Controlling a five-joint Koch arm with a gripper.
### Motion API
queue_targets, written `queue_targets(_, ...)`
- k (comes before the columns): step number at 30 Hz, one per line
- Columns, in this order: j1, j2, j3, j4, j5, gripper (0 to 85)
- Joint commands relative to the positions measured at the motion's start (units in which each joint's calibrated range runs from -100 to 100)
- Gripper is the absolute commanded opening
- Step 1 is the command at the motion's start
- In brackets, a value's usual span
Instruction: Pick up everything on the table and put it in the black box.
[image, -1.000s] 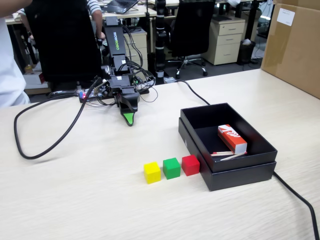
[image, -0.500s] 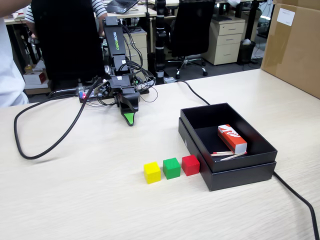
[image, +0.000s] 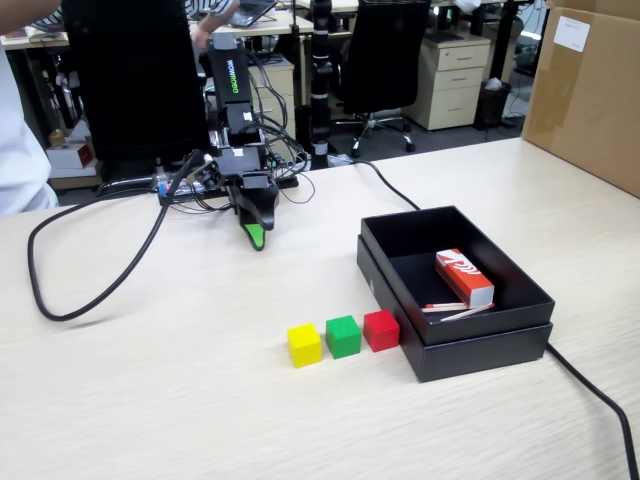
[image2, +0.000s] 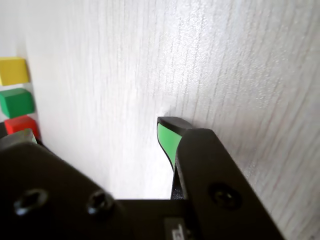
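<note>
Three small cubes stand in a row on the pale wood-grain table (image: 150, 400): yellow (image: 304, 344), green (image: 343, 336) and red (image: 381, 330). The red one is right beside the near left corner of the black box (image: 520, 292). My gripper (image: 257, 238) hangs tip-down on the table at the arm's base, well behind the cubes. In the wrist view its jaws (image2: 95, 131) stand apart with bare table between them, holding nothing. The yellow (image2: 13, 71), green (image2: 16, 101) and red (image2: 21, 125) cubes show at that view's left edge.
A red-and-white carton (image: 466, 277) and thin sticks (image: 450, 310) lie inside the box. A big brown carton (image: 590, 90) stands at the back right. A black cable (image: 90, 290) loops on the left of the table, and another (image: 590, 385) runs past the box on the right.
</note>
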Motion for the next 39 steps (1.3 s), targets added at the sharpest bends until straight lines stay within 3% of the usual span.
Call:
queue_targets(1,0.0,3.1,7.8,-7.5,0.4,48.3)
queue_targets(6,0.1,10.6,20.8,-17.6,1.6,47.7)
queue_targets(11,0.0,27.5,43.3,-34.2,3.0,47.7)
queue_targets(16,0.0,46.0,64.1,-44.0,3.3,47.7)
queue_targets(31,1.4,102.7,118.7,-46.8,3.3,47.6)
queue_targets(39,1.9,119.2,135.7,-52.5,3.3,47.6)
